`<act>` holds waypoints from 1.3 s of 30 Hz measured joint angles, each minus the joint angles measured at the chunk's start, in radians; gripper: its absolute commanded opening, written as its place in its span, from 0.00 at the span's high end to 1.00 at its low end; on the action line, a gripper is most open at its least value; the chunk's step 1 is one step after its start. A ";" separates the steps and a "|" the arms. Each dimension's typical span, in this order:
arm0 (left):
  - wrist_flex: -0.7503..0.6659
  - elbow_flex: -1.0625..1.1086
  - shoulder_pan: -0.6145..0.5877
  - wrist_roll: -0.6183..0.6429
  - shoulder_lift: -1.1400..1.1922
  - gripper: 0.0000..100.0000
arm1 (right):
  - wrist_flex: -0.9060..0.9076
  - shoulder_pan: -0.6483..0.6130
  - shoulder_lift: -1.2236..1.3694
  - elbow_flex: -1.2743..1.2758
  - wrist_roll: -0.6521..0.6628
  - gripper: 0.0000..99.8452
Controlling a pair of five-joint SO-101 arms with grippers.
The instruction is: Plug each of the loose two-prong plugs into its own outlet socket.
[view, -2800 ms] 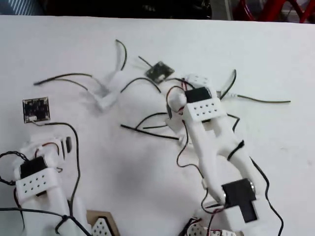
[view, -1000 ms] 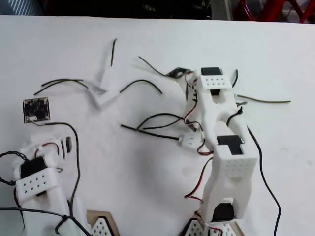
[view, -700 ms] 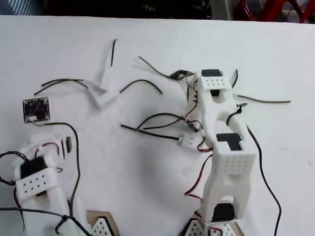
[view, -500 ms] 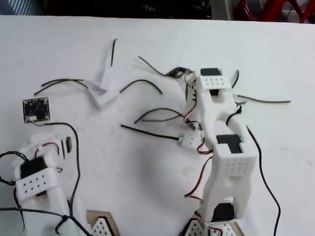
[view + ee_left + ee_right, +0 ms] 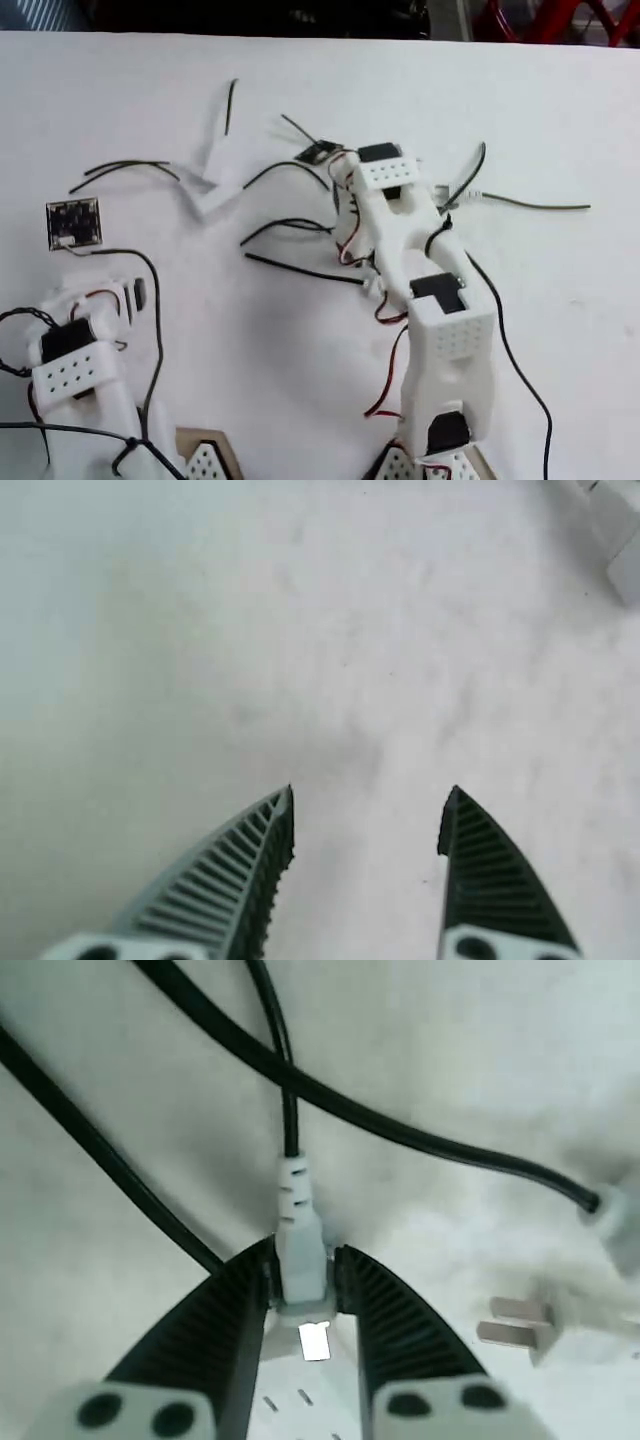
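Right wrist view shows a white two-prong plug [image 5: 293,1222] with a ribbed collar and a thin black cable, pinched between the dark ridged fingers of the right gripper [image 5: 302,1258]. The fingers are nearly closed and press on both sides of the plug body. Directly under the gripper lies a white outlet strip [image 5: 300,1400] with narrow slots. A bright metal prong shows between the plug body and the strip, but whether it sits in a socket cannot be told. Just off to one side of the gripper, a second white plug [image 5: 520,1322] with two bare metal prongs lies loose on the white surface [image 5: 120,1290]. Thick black cables [image 5: 400,1130] cross the surface just beyond the fingertips.

Left wrist view shows the left gripper [image 5: 370,792] spread wide open and holding nothing, with bare surface between its fingers.

High view shows the right arm [image 5: 440,330] stretched out among the scattered black cables. The left arm [image 5: 75,375] sits well apart from it, with a small black square board [image 5: 73,222] lying ahead of it.
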 measured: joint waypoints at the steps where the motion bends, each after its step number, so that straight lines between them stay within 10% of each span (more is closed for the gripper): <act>1: 0.000 0.000 0.000 0.000 0.000 0.76 | 0.000 -0.005 0.002 0.000 -0.005 0.85; 39: 0.000 0.000 0.000 0.000 0.000 0.76 | 0.104 -0.026 0.017 -0.083 -0.015 0.98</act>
